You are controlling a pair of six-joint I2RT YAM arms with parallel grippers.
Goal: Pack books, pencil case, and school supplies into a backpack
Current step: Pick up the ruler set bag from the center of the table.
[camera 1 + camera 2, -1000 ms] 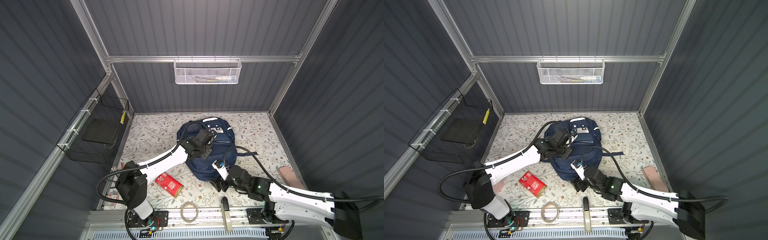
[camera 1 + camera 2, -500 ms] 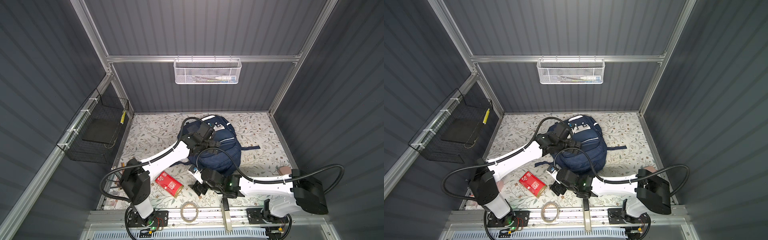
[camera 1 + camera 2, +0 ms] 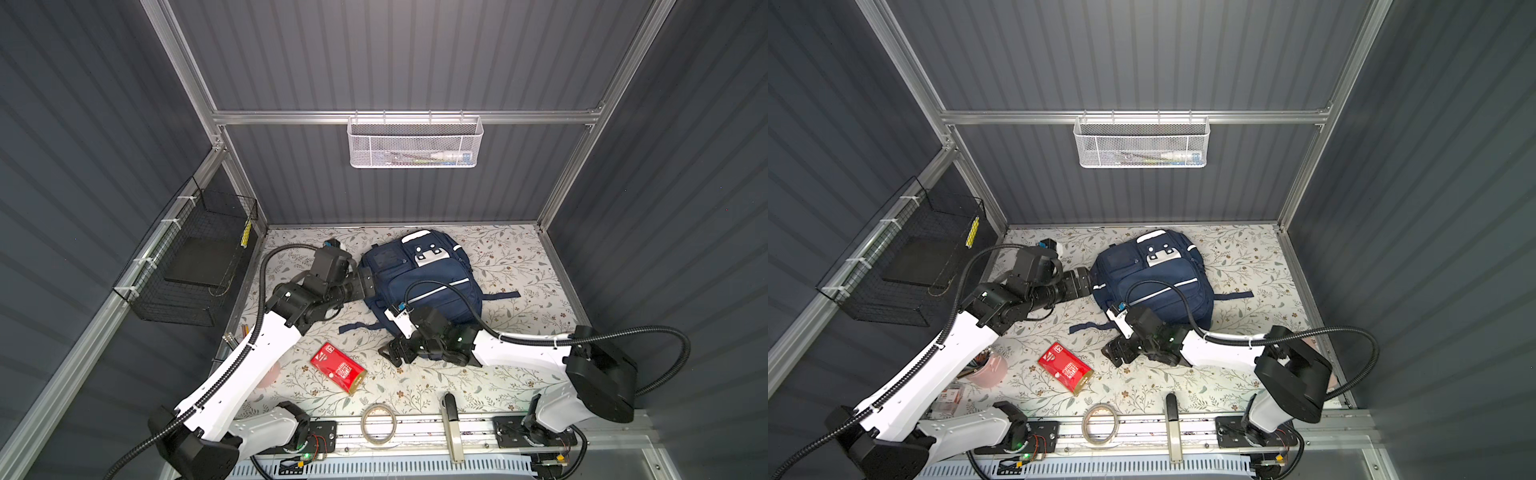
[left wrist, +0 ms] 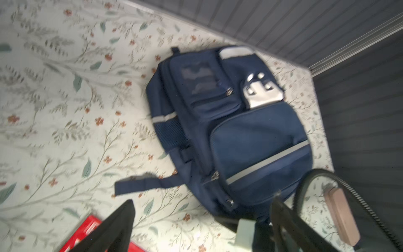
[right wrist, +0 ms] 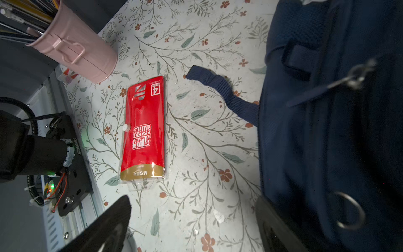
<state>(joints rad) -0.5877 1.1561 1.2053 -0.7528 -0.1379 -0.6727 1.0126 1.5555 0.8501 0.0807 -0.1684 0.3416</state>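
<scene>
Both arms have shifted in the last second: the left gripper [image 3: 362, 283] has come off the top of the backpack [image 3: 419, 282] and hangs beside the edge nearer its own arm. The right gripper [image 3: 395, 353] has swung leftward along the bag's near end.

One backpack lies flat, pockets up, at the back middle of the floral mat [image 3: 519, 257], with a loose strap [image 3: 357, 328] trailing forward.

Two grippers are in view. The left wrist view shows the left one's fingers [image 4: 113, 229] spread wide, nothing held between them. The right wrist view shows the right one's fingers [image 5: 109, 224] likewise apart and empty, with the bag just beside one of them.

One red gold-ended pack [image 3: 338, 368] lies flat on the mat in front of the backpack, apart from it, between the two arms. The right wrist view shows its clear sleeve and white print.

One pink cup [image 3: 990, 368] of pencils stands by the left arm, plain in a top view and in the right wrist view. One roll of tape [image 3: 378, 424] sits at the front edge by the rail. One brownish block [image 4: 340, 216] is plain only in the left wrist view.
</scene>
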